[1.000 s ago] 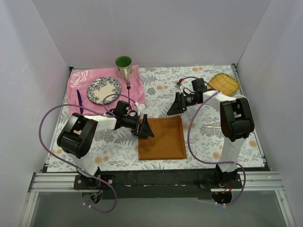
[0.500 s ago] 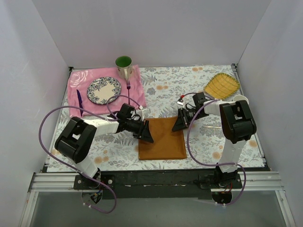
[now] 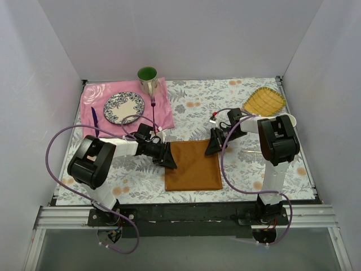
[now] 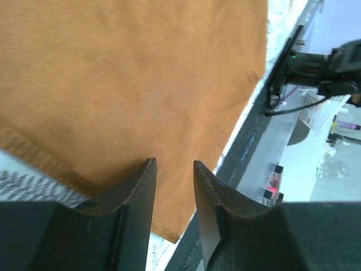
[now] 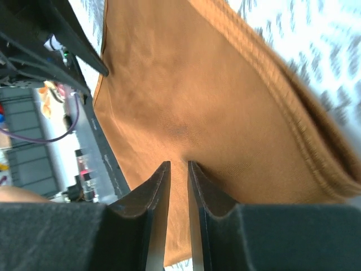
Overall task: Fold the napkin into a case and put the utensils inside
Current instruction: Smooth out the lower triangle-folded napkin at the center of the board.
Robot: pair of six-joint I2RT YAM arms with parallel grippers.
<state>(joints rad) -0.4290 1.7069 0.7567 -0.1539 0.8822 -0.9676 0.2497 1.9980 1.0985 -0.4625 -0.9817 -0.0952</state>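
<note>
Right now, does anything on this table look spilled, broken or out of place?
Nothing is spilled or broken. The one oddity is the napkin: its hem looks rucked up off the table near the far right corner, where the right gripper is. The green cup stands upright.

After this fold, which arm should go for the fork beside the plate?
Left. The fork lies on the pink cloth just beyond the left hand; the right hand sits across the napkin.
</note>
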